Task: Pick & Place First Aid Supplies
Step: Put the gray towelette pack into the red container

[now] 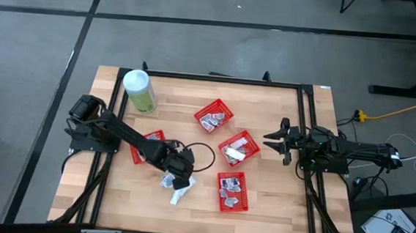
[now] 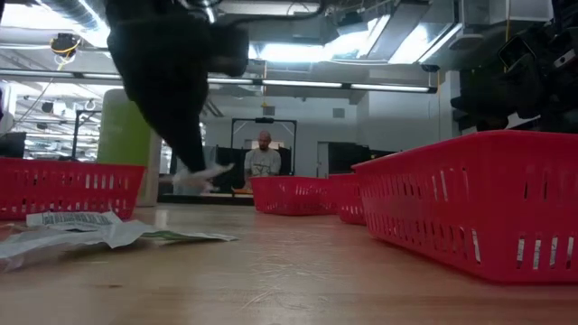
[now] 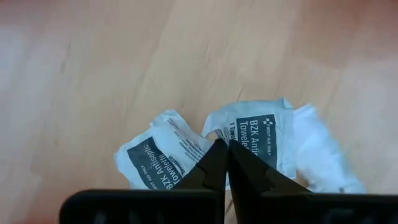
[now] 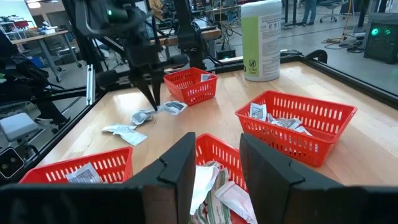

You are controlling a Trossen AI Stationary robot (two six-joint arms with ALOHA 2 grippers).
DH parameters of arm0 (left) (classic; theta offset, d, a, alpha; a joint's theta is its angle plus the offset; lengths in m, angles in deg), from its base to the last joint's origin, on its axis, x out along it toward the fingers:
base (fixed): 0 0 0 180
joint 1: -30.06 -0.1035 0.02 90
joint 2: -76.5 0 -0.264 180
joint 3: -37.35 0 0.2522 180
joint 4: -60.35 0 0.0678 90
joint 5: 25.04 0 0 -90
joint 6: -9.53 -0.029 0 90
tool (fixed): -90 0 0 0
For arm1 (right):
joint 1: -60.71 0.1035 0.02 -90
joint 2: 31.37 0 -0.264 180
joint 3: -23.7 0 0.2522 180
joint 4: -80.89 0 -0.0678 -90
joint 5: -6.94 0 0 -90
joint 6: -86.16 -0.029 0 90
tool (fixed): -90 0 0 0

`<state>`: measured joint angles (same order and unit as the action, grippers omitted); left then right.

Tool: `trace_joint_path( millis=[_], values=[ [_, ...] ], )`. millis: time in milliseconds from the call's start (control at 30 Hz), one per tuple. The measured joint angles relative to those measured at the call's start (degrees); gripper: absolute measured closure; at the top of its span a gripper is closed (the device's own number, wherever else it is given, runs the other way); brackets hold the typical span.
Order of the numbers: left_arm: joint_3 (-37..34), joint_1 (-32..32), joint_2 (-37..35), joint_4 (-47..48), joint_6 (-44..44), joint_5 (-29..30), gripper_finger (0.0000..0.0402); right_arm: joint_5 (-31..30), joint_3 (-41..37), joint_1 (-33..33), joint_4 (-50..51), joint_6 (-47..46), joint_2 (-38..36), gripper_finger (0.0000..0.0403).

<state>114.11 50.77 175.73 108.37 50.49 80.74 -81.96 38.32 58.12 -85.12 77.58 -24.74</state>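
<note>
L hand (image 1: 182,175) is down over the loose packets (image 1: 176,188) near the front-middle of the worktop (image 1: 275,206), just beside the basket at the L arm's side (image 1: 146,146). Its fingers (image 3: 217,163) are pressed together, tips meeting, w/ no gap visible. In the L wrist view the tips sit right at the meeting edges of two white towelette packets (image 3: 163,155) w/ dark printed labels; can't tell if an edge is actually pinched between them. In the R wrist view the same hand (image 4: 152,96) points straight down, tips just above or at a grey packet (image 4: 143,117), w/ two more lying near on the wood.

R hand (image 1: 278,141) waits at the R side of the worktop, off the surface, fingers (image 4: 180,171) part open w/ nothing between them; it faces the nearest basket (image 4: 214,152).

Four red mesh baskets total: one at the back-middle (image 1: 215,115), one mid (image 1: 238,148), one front (image 1: 232,190), plus the L one. All hold packets already. A pale green canister w/ white lid (image 1: 139,90) stands upright at the back L. Low view: crumpled packets (image 2: 81,230) flat on the wood in front, a person (image 2: 263,158) far off in the room behind.
</note>
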Motion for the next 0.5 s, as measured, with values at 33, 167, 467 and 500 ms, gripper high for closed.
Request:
trace_joint_path(
  millis=[33, 167, 467, 500],
  values=[
    [0.06, -0.05, -0.51, -0.24, -0.73, 0.28, 0.0398, 0.02, 0.00, 0.00, 0.00, 0.00, 0.00, 0.0276],
    [0.07, -0.65, -1.12, -0.11, -3.21, -0.05, 0.0398, 0.02, 0.00, -0.02, 0.00, 0.00, 0.00, 0.0276],
    [0.16, -3.96, 4.30, -4.12, -10.93, -0.60, 0.0399, 0.02, 0.00, 0.00, 0.00, 0.00, -0.02, 0.0276],
    [0.16, -4.32, 5.09, -5.57, -11.93, -1.05, 0.0399, 0.02, 0.00, -0.02, 0.01, 0.00, 0.00, 0.0276]
  ],
)
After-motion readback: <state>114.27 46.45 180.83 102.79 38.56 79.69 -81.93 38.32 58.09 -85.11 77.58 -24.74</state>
